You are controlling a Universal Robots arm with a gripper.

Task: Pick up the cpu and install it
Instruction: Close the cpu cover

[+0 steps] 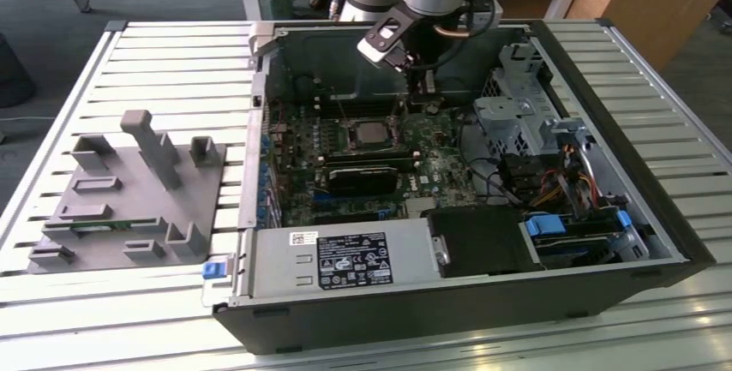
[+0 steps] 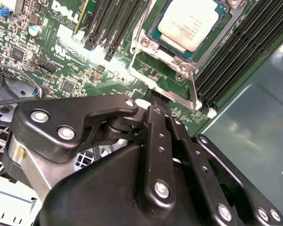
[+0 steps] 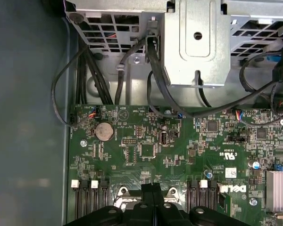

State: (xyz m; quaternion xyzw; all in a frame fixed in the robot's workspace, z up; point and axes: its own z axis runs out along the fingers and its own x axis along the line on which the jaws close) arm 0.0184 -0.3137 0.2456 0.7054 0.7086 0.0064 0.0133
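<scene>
The cpu [image 2: 191,23], a small square chip with a silvery top, lies flat in its socket on the green motherboard [image 2: 75,52], ringed by a metal retention frame [image 2: 179,66]. In the exterior view the cpu [image 1: 369,134] sits mid-board inside the open computer case. My gripper [image 2: 156,100] is shut, its black fingers pressed together with nothing visible between them. The tips stand at the edge of the socket frame, beside the cpu rather than over it. In the first wrist view the gripper [image 3: 151,188] reaches down to the board between the memory slots [image 3: 89,197].
The open case [image 1: 640,217] lies on a slatted white table. Inside are a metal drive cage [image 3: 193,42], black cables [image 3: 132,70], a power supply [image 1: 343,260] and a black block [image 1: 366,174]. A grey fixture tray [image 1: 126,191] stands at the exterior view's left.
</scene>
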